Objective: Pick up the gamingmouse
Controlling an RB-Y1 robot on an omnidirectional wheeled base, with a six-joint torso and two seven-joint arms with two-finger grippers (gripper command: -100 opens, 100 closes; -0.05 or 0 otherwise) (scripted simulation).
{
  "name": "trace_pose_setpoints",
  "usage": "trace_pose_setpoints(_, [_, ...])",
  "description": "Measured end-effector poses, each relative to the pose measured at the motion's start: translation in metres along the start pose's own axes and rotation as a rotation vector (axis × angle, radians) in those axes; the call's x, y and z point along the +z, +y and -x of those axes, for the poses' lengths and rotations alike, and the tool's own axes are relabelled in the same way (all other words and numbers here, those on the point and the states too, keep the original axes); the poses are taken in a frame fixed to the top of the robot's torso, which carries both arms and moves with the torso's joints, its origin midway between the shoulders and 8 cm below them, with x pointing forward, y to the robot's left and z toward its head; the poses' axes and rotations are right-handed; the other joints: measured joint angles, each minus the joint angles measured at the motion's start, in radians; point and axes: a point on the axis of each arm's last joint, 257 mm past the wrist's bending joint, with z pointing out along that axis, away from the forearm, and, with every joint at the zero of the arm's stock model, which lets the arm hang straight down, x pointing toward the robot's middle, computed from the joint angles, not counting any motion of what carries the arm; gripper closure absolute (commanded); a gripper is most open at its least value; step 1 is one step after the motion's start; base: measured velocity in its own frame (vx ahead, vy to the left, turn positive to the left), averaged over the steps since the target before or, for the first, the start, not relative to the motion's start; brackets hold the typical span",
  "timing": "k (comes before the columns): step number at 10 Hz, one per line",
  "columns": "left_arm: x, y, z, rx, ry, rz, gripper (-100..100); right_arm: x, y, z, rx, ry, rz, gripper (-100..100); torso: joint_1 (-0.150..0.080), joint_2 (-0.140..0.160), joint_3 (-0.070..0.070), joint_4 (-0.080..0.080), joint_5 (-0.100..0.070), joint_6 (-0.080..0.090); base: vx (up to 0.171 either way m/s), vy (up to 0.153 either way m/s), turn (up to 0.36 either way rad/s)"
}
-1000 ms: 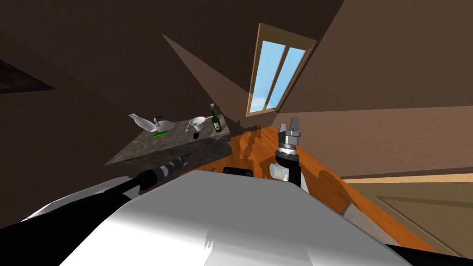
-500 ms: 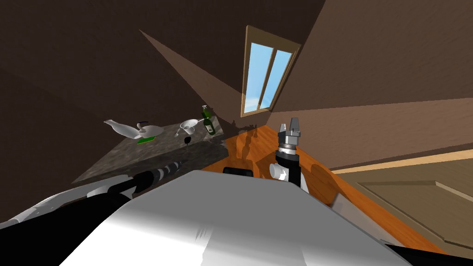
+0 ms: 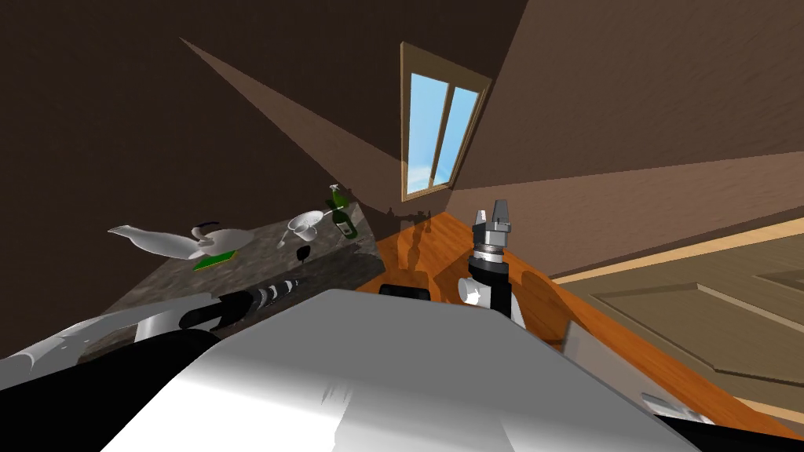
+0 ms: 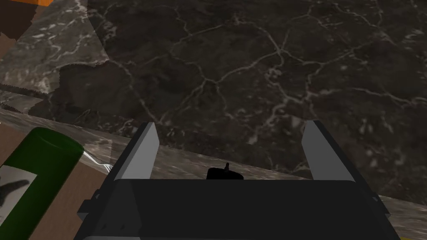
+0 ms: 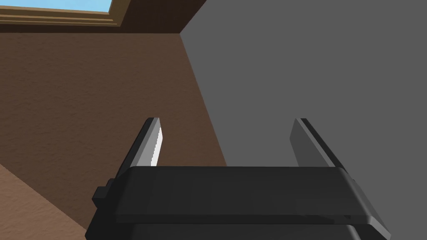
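Head view: your gamingmouse [image 3: 303, 252] is the small black blob on the dark marble counter [image 3: 235, 275], near the white cup [image 3: 305, 227] and the green bottle [image 3: 343, 222]. The left arm [image 3: 259, 296] reaches low toward it, and the right gripper [image 3: 500, 210] stands raised off to the side.

Left wrist view: the left gripper [image 4: 230, 124] has its 2 fingers spread wide over the marble. The gamingmouse peeks out between them, right by the dark body, with neither finger on it. The bottle sits just outside 1 finger.

Right wrist view: the 2 fingers are apart too, nothing in them.
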Motion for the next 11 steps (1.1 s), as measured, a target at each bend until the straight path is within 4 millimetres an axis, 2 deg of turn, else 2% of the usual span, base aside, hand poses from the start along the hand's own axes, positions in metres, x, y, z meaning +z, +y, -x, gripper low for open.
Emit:
trace_pose_setpoints(2, [-0.001,0.018,0.012,0.049,-0.008,0.058,-100,0.000,0.000,0.000,0.000,0.000,0.000,0,0.006,-0.001,-0.001,0.000,0.001,0.000,0.186,0.165,-0.148])
trace_pose_setpoints(4, [0.001,0.023,0.027,0.086,-0.025,0.089,-100,0.000,0.000,0.000,0.000,0.000,0.000,0,0.008,-0.006,-0.003,-0.001,0.002,0.000,0.221,0.205,-0.130])
trace_pose_setpoints(6, [0.001,0.026,0.038,0.106,-0.039,0.103,-100,0.000,0.000,0.000,0.000,0.000,0.000,0,0.007,-0.002,-0.001,-0.001,0.002,-0.001,0.098,0.131,-0.054])
trace_pose_setpoints(7, [0.001,0.026,0.038,0.107,-0.040,0.104,0,0.000,0.000,0.000,0.000,0.000,0.000,0,0.001,0.003,0.002,0.001,0.001,-0.001,0.013,0.017,-0.002])
trace_pose_setpoints(8, [0.001,0.026,0.038,0.107,-0.040,0.104,-100,0.000,0.000,0.000,0.000,0.000,0.000,0,-0.004,0.007,0.004,0.002,-0.001,-0.001,0.024,0.008,-0.099])
trace_pose_setpoints(11, [0.003,0.045,0.029,0.086,-0.048,0.114,-100,0.000,0.000,0.000,0.000,0.000,0.000,0,-0.006,0.010,0.006,0.002,-0.001,-0.001,0.009,0.006,-0.057])
